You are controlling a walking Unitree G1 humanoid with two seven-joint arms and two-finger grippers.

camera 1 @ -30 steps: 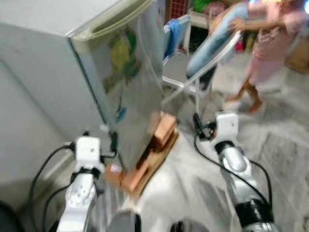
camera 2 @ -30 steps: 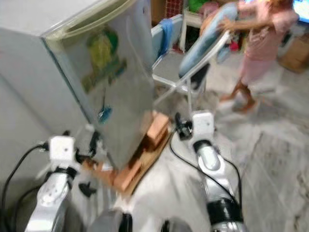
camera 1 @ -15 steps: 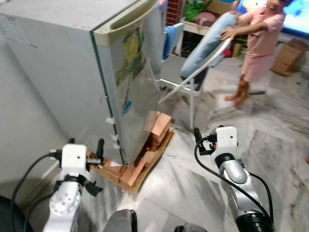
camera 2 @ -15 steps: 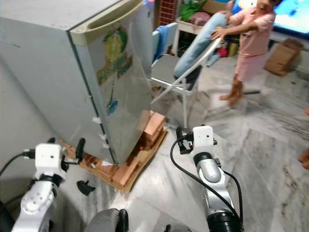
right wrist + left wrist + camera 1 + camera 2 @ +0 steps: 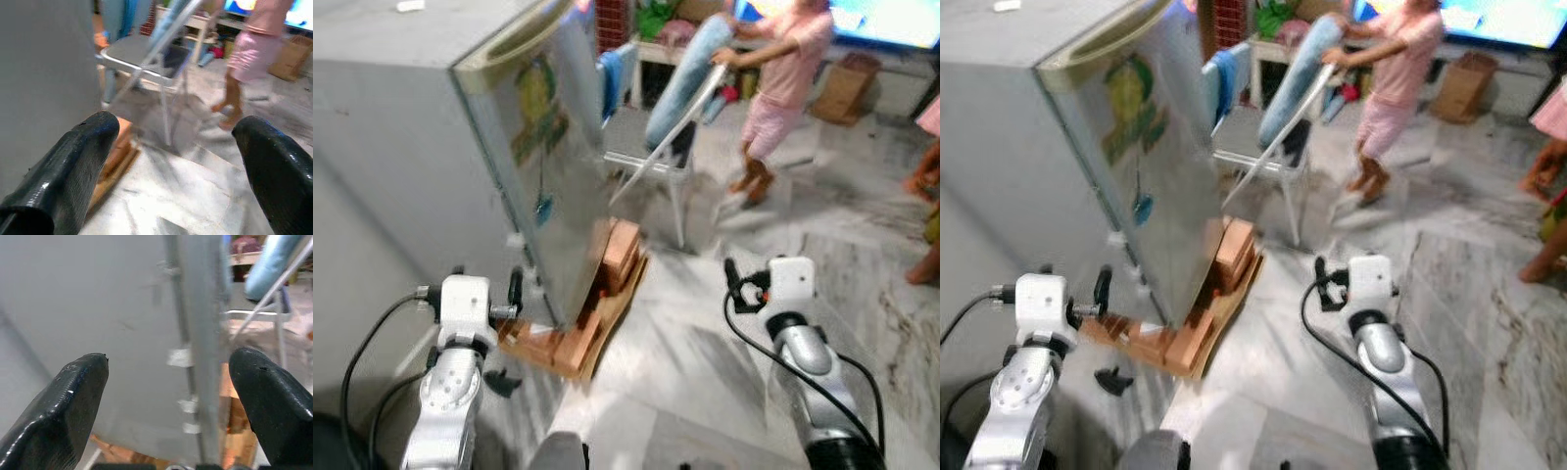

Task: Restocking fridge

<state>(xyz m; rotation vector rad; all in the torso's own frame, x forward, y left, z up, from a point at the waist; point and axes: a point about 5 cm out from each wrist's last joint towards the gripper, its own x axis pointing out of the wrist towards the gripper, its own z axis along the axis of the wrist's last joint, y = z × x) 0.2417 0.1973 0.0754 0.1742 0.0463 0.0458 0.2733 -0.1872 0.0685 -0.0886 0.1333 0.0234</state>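
The grey fridge (image 5: 460, 166) stands closed on a stack of wood blocks and cardboard (image 5: 597, 313), with a folding chair (image 5: 661, 147) and a person in pink (image 5: 778, 83) on the marble floor (image 5: 705, 362) beyond it. The left hand (image 5: 168, 382) hangs with fingers apart close before the fridge's door edge. The right hand (image 5: 171, 161), fingers also spread and empty, hangs off the fridge's front, facing the chair.

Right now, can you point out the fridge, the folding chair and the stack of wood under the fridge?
fridge (image 5: 558, 186): left eye view, on its shiny closed door.
folding chair (image 5: 641, 157): left eye view, on the seat.
stack of wood (image 5: 592, 328): left eye view, on the blocks under the fridge's front corner.
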